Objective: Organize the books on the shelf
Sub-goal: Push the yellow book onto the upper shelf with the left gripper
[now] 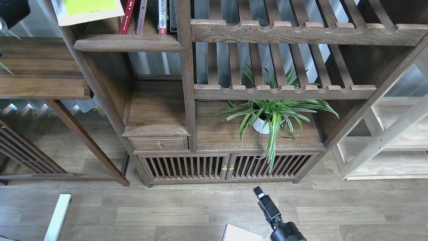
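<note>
The thick yellow-green book hangs tilted at the top left, in front of the bookcase post and just above the left end of the shelf. A red book stands upright on the shelf beside thin mauve, white-red and dark spines. A pale book corner shows at the bottom edge. A dark part of my left arm is in the top left corner; its fingers do not show. My right gripper points up over the floor, dark and edge-on.
Slatted notched racks fill the right of the bookcase. A potted spider plant stands on the lower board. A lower side table is at the left, pale shelving at the right.
</note>
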